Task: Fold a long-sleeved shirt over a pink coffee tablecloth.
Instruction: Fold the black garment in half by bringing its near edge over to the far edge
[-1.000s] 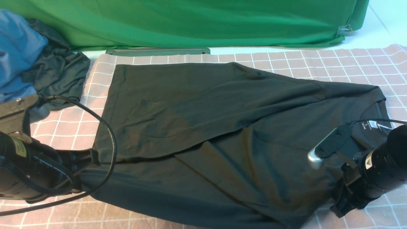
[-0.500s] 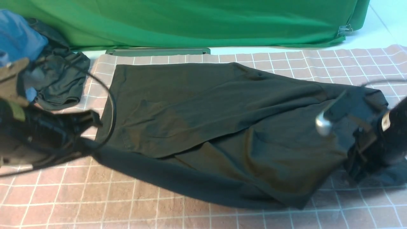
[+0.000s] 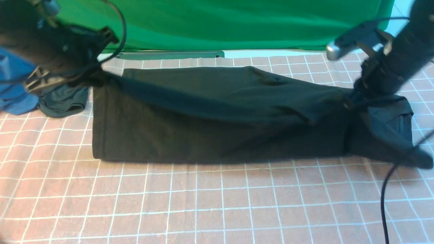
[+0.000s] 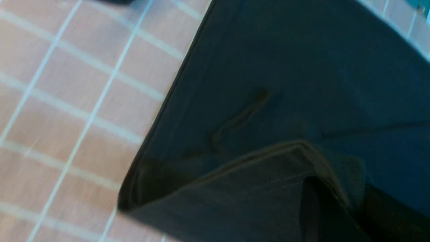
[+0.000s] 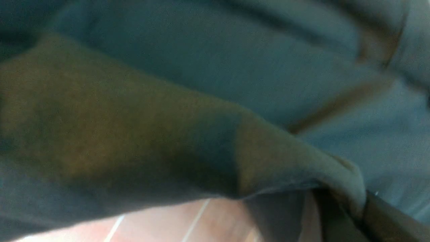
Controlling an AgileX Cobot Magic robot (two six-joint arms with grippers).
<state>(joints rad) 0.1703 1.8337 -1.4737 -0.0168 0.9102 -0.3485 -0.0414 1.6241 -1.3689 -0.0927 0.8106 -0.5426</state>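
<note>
The left claw [image 3: 96, 77] is clamped on the hem corner of the shirt [image 3: 203, 135], the right claw [image 3: 349, 101] on its shoulder end, both raised with the edge sagging between them (likely to carry it over for a lengthwise fold). Below the claws the shirt hangs as a sheet, its bottom crease resting on the tablecloth [image 3: 217, 203], nearer the robot than either claw.

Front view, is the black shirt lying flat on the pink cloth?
No, left hand and right hand hold the shirt edge raised above the tablecloth.
</note>
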